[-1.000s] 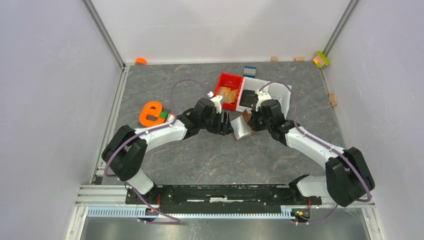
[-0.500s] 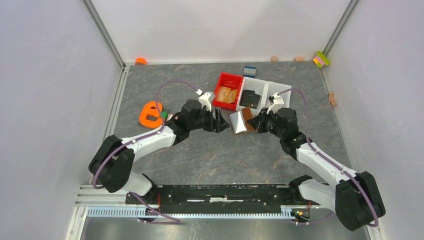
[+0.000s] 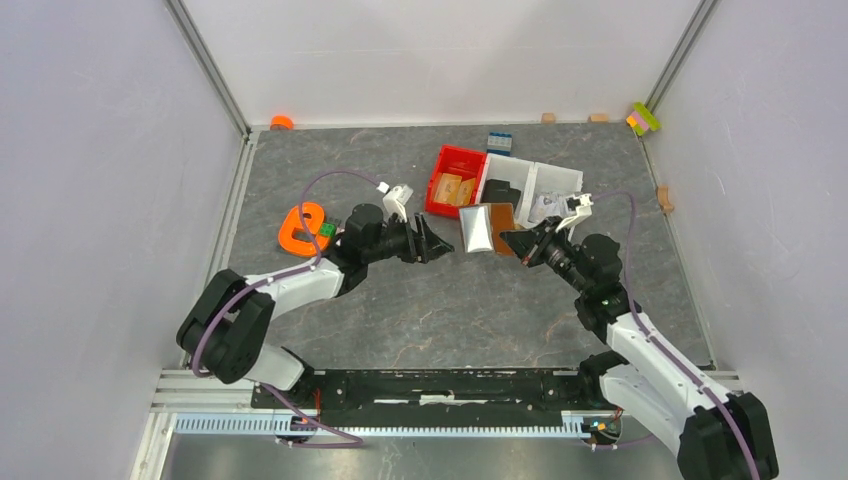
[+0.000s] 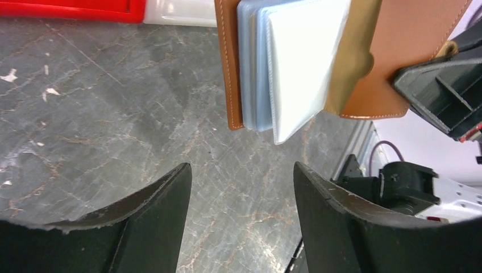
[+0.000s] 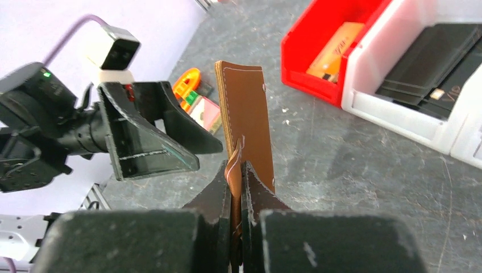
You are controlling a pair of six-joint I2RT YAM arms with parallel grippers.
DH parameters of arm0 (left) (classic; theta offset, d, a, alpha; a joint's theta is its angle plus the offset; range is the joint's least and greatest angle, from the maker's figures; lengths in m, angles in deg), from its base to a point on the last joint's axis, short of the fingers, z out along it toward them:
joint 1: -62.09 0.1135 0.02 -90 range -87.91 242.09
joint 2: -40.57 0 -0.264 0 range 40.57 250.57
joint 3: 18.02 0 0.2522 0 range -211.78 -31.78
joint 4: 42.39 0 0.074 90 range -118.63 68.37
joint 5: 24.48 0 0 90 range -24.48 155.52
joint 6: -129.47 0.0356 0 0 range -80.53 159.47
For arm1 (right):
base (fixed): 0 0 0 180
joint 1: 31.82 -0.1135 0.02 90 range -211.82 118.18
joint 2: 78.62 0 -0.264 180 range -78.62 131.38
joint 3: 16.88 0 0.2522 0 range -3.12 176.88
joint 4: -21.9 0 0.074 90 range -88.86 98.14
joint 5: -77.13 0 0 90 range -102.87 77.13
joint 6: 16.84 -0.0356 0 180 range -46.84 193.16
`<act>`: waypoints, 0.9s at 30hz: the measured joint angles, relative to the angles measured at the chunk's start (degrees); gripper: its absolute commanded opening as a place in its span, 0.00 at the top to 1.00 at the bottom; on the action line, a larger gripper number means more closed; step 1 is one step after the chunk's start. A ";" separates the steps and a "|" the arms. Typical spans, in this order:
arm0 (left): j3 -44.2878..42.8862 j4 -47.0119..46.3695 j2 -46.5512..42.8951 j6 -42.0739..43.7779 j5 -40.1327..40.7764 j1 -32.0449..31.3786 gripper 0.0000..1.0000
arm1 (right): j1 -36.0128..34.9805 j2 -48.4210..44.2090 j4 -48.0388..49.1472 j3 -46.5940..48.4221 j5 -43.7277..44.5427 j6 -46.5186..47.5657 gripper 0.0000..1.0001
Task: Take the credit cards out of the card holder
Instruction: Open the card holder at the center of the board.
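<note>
Clamping the card holder (image 5: 247,108) at its strap-tab end, the right fingers (image 5: 237,173) are pressed together on the brown leather and hold it up off the table (image 3: 420,310), its open end turned toward the other arm. The left fingers (image 3: 440,242) stand wide apart and grip nothing. They point at that open end from near it, without touching. From the holder's open end the clear plastic sleeves show as a fanned stack, pale blue and silvery white. The cards are likely thin, light, stiff and slick, so a card's edge probably wants pinching flat between both fingers and drawing straight along the pocket. The holder seems soft and may flex or twist about the right-hand pinch if the cards bind. Beyond the holder, a red bin (image 3: 447,160) sits on the table.
</note>
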 measured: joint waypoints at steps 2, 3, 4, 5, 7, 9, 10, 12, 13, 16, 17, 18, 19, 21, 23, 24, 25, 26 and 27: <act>1.60 -2.43 -0.70 -0.96 -1.20 0.22 0.28 | 0.04 -1.81 0.61 -0.22 -0.26 -0.66 1.00; 2.27 -3.72 -1.20 -1.38 -1.77 0.33 0.28 | 0.04 -2.71 0.83 -0.22 -0.35 -0.98 1.00; 2.78 -4.92 -1.73 -1.66 -2.34 0.35 0.28 | 0.04 -3.50 1.03 -0.28 -0.44 -1.22 1.00; 3.19 -6.25 -2.23 -1.99 -2.86 0.35 0.27 | 0.04 -4.50 1.33 -0.35 -0.52 -1.49 0.99; 3.93 -8.79 -3.26 -2.54 -3.54 0.35 0.27 | 0.07 -6.29 1.77 -0.46 -0.70 -1.99 0.99; 4.66 -11.41 -4.15 -2.99 -4.59 0.35 0.27 | 0.09 -7.69 2.23 -0.59 -0.87 -2.43 0.99; 4.90 -12.50 -4.46 -3.21 -5.01 0.35 0.27 | 0.09 -8.11 2.45 -0.63 -0.96 -2.58 0.99; 5.14 -14.34 -4.83 -3.52 -6.05 0.35 0.27 | 0.09 -8.76 3.21 -0.74 -1.60 -2.99 0.99; 5.14 -15.04 -4.94 -3.65 -6.27 0.35 0.28 | 0.09 -8.90 3.76 -0.83 -2.12 -3.39 0.99; 5.18 -16.41 -5.18 -3.82 -6.45 0.35 0.29 | 0.09 -8.98 5.09 -1.09 -3.72 -4.26 0.99; 5.18 -16.68 -5.18 -3.87 -6.45 0.35 0.30 | 0.09 -8.98 5.31 -1.09 -4.11 -4.50 0.99; 5.18 -16.76 -5.18 -3.91 -6.45 0.35 0.31 | 0.09 -8.98 5.62 -1.09 -4.55 -4.72 0.99; 5.18 -16.79 -5.18 -3.96 -6.45 0.35 0.31 | 0.09 -8.98 6.03 -1.09 -4.94 -4.92 0.99; 5.18 -16.79 -5.20 -3.96 -6.45 0.37 0.32 | 0.09 -8.98 6.82 -1.09 -5.64 -5.35 0.99; 5.20 -16.74 -5.22 -3.96 -6.38 0.42 0.33 | 0.09 -8.98 7.45 -1.11 -6.27 -5.55 0.98; 5.22 -16.74 -5.27 -3.96 -6.36 0.46 0.35 | 0.09 -8.98 7.76 -1.11 -6.58 -5.79 0.98; 5.33 -16.76 -5.46 -3.96 -6.27 0.52 0.36 | 0.09 -8.98 8.00 -1.16 -6.88 -5.95 0.98; 5.60 -16.85 -5.73 -3.96 -6.27 0.66 0.37 | 0.09 -9.01 8.33 -1.22 -7.19 -6.14 0.98; 5.95 -17.00 -6.08 -3.96 -6.25 0.74 0.37 | 0.09 -9.03 8.55 -1.29 -7.52 -6.36 0.98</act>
